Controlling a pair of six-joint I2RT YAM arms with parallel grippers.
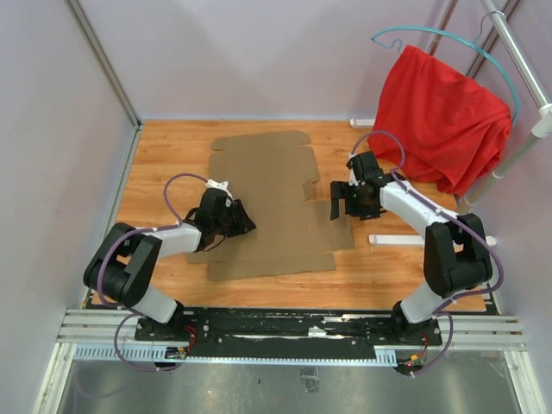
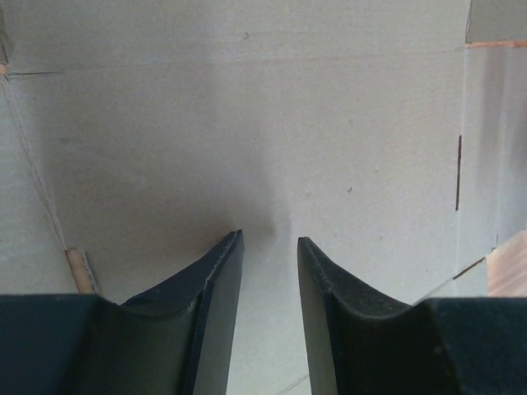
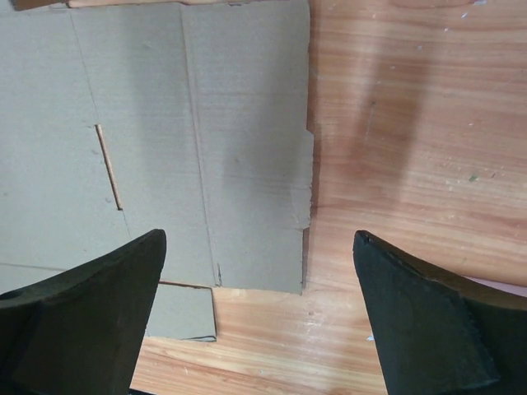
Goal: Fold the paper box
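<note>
The paper box (image 1: 276, 198) is a flat brown cardboard sheet with flaps and slots, lying on the wooden table. My left gripper (image 1: 244, 220) hovers low over the sheet's left part. In the left wrist view its fingertips (image 2: 270, 239) stand a little apart with only bare cardboard (image 2: 247, 123) between them. My right gripper (image 1: 348, 210) is at the sheet's right edge. In the right wrist view it (image 3: 259, 235) is wide open above a flap's corner (image 3: 247, 164) and bare wood, holding nothing.
A red cloth (image 1: 440, 116) hangs on a teal hanger (image 1: 448, 36) from a metal rack (image 1: 517, 52) at the back right. A white strip (image 1: 397, 240) lies on the table right of the sheet. Walls close in the left and back.
</note>
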